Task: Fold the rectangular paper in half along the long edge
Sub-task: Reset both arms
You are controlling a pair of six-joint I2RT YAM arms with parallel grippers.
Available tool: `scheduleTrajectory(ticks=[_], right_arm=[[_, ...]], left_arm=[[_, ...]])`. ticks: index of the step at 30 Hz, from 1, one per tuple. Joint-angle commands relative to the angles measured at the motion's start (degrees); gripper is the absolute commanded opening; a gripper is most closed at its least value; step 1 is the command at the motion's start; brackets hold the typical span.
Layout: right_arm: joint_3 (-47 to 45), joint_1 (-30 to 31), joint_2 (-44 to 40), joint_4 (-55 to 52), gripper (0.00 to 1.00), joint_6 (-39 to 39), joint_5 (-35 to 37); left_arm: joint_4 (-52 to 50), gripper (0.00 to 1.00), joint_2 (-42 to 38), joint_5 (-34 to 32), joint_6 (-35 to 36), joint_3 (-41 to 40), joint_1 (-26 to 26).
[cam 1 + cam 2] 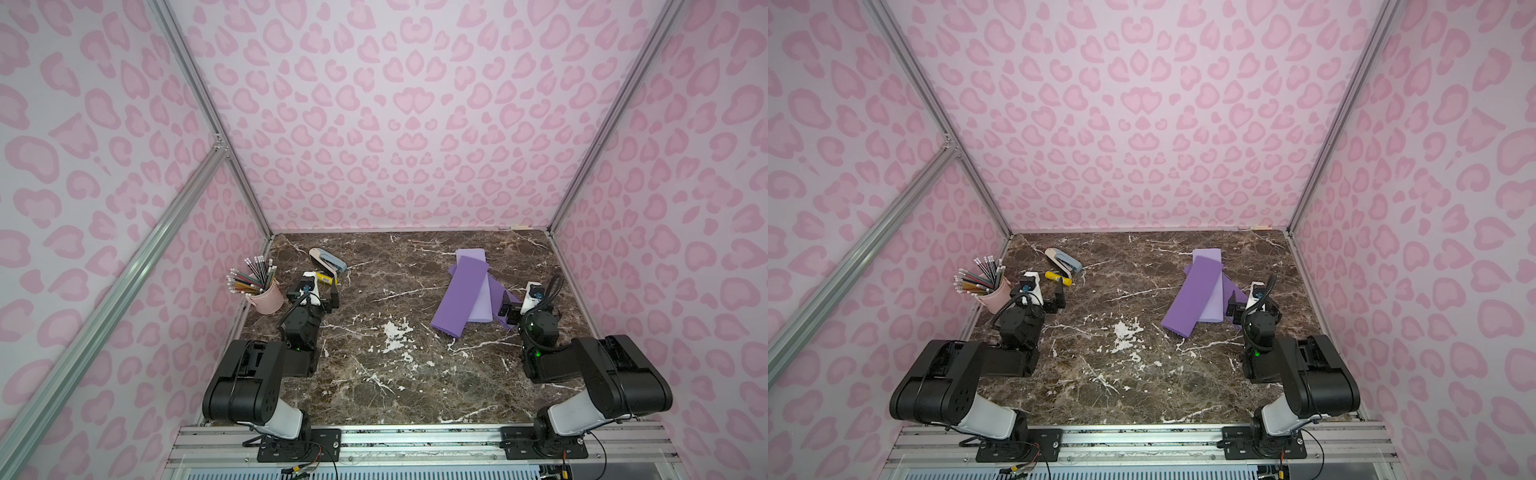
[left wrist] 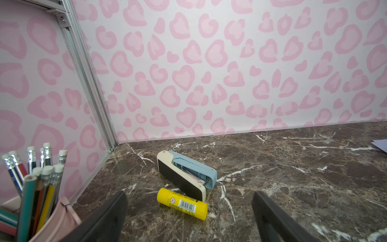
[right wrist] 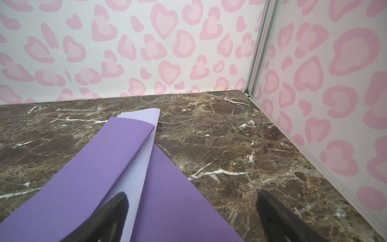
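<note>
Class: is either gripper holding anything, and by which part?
Nothing is held. The left gripper and right gripper are both open; the right one is above the purple paper, not clamping it.

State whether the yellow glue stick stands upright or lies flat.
Lying flat: the glue stick rests lengthwise on the marble tabletop, its barcode label facing up.

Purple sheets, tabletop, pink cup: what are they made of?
Purple sheets: matte paper or thin foam; the edges curl softly.
Tabletop: brown marble pattern with white veins; stone or printed laminate, unclear.
Pink cup: smooth, matte; painted metal or plastic, cannot tell.
</note>
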Motion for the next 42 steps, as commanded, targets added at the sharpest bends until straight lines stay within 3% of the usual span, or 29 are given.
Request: scheduleTrajectory(ticks=[1,16,18,20,23,26,29,32,35,42], right_arm=[[0.87,-0.4,-0.16,0.16,1.0,0.89,-1.66],[0.34,-0.25,-0.38,1.02,1.0,0.55,-1.63],[-1.31,-0.02,-0.66,3.47,1.0,0.97,0.41],[-5.52,0.0,-1.31,10.62,1.0,3.65,6.83],[-10.96,-2.22,-0.64,21.24,1.0,5.36,3.52],[-5.8,-2.26,1.55,15.77,1.0,2.67,-2.24],[1.62,-2.0,-0.59,-2.08,1.0,0.91,-6.52],[-0.46,-1.91,1.5,5.42,1.0,0.27,-6.89],[1.18,-1.91,-0.16,-0.44,1.0,0.45,-6.97],[1.38,-1.96,-0.13,-0.9,1.0,0.5,-6.88]], left_arm=[[2.87,0.96,-0.06,0.24,-0.08,0.09,0.04],[2.87,0.96,-0.07,0.24,-0.16,0.09,0.04],[2.82,0.96,-0.06,0.24,-0.09,0.04,0.04],[2.87,0.96,-0.06,0.2,-0.09,0.05,0.04],[2.87,0.96,-0.11,0.27,-0.15,0.04,0.04],[2.87,0.96,-0.08,0.26,-0.13,0.02,0.04],[2.93,0.96,-0.04,0.27,-0.08,0.04,0.04],[2.88,0.96,-0.08,0.26,-0.11,0.07,0.04],[2.87,0.96,-0.07,0.21,-0.12,0.05,0.04],[2.87,0.96,-0.09,0.24,-0.15,0.04,0.04]])
